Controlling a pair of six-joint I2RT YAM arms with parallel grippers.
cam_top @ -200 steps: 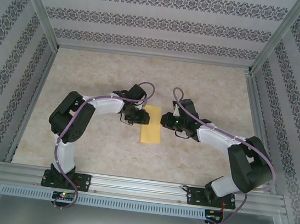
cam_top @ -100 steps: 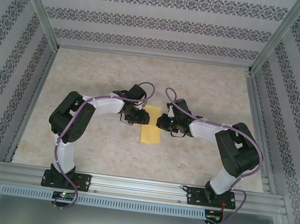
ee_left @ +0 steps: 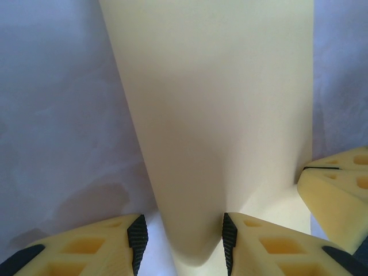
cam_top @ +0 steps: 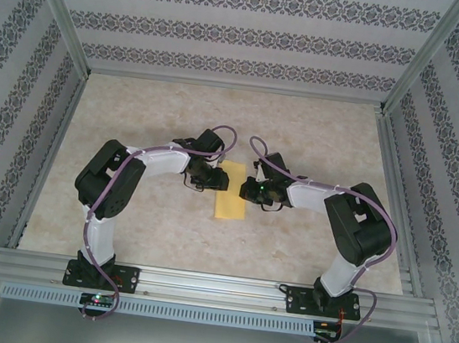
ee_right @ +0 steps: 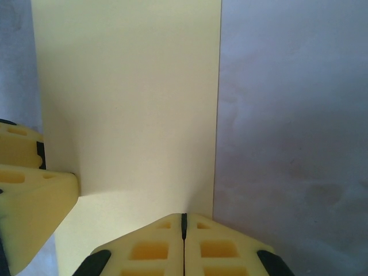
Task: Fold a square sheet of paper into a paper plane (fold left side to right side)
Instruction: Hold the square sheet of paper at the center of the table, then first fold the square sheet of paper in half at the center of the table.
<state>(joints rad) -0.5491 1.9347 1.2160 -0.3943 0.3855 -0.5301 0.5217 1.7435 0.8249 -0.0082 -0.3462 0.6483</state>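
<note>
Sheet: the square sheet of paper [cam_top: 231,197] lies on the worktop [cam_top: 160,120] midway between the two arms. It is folded into a narrow yellow strip whose long side runs away from the arm bases.
Fold: in the left wrist view one long side is a soft rounded loop, not pressed flat, and the upper layer bulges up off the pale surface.
Left gripper: the left gripper [ee_left: 183,244] is spread partway, with one finger on each side of the rounded fold. The finger on the right of that picture touches the paper, and the other stands just clear of it.
Right gripper: the right gripper [ee_right: 184,244] has its fingers pressed together with the seam closed. Its tips rest on the sheet just inside the straight edge. Whether a layer is caught between them cannot be told.
Relation: from above, the two grippers face each other across the far half of the strip, the left at its left edge and the right at its right edge, near but apart.
Worktop: a pale marbled surface, with walls of patterned paper around it.
</note>
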